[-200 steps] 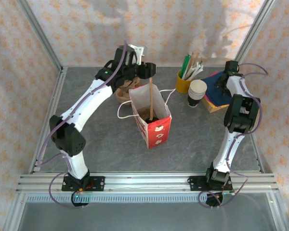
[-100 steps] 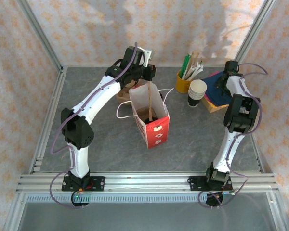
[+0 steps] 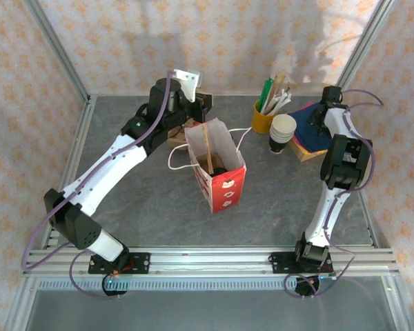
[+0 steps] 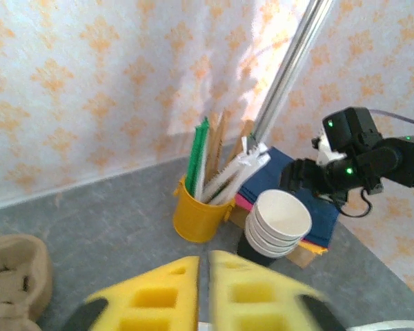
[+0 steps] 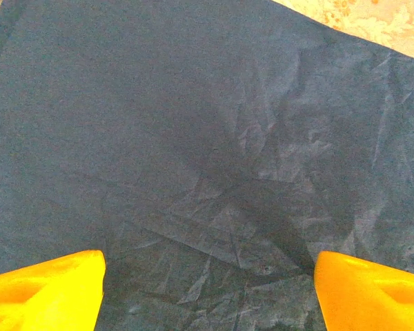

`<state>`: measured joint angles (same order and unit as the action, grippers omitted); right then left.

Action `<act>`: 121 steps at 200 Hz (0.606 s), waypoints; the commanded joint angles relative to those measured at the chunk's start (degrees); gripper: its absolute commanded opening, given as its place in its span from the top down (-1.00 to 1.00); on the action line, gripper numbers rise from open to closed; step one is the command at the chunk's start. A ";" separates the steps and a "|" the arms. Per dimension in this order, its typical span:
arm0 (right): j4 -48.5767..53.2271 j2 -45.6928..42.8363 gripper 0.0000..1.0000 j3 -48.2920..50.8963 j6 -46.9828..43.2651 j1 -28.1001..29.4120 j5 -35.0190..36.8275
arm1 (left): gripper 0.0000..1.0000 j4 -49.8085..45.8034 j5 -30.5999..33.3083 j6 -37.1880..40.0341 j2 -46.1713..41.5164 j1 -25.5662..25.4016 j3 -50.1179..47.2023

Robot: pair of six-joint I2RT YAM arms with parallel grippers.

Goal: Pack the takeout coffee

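Note:
A red-and-white paper bag (image 3: 221, 172) stands open mid-table. At its bottom sits a dark round shape (image 3: 221, 166) that I take for the takeout coffee, and a wooden stirrer (image 3: 207, 145) leans up out of the bag. My left gripper (image 3: 201, 103) (image 4: 205, 265) hovers just behind the bag's back rim, its yellow pads a thin slit apart with nothing between them. My right gripper (image 3: 322, 114) (image 5: 207, 276) hangs open, close over the dark blue napkin (image 5: 207, 138).
A yellow cup of stirrers (image 3: 263, 118) (image 4: 196, 214) and a stack of white-lined paper cups (image 3: 283, 132) (image 4: 279, 221) stand right of the bag. The napkin pile (image 3: 305, 131) is at far right. A brown cup carrier (image 3: 174, 136) (image 4: 14, 276) lies behind the bag.
The left arm's elbow swung out to the left and its wrist drew back from over the bag. The stirrer now stands lower in the bag, leaning free. The right arm is still.

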<state>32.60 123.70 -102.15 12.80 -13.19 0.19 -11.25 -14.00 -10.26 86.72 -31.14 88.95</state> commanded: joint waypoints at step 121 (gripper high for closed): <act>1.76 -2.00 -0.60 -0.78 -2.06 -0.45 4.77 | 0.18 4.01 13.74 -5.73 -10.94 0.43 -10.82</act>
<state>32.62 123.70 -102.15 11.77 -13.19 1.54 -3.95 -7.97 -10.92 78.94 -31.51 79.53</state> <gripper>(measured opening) 0.796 0.412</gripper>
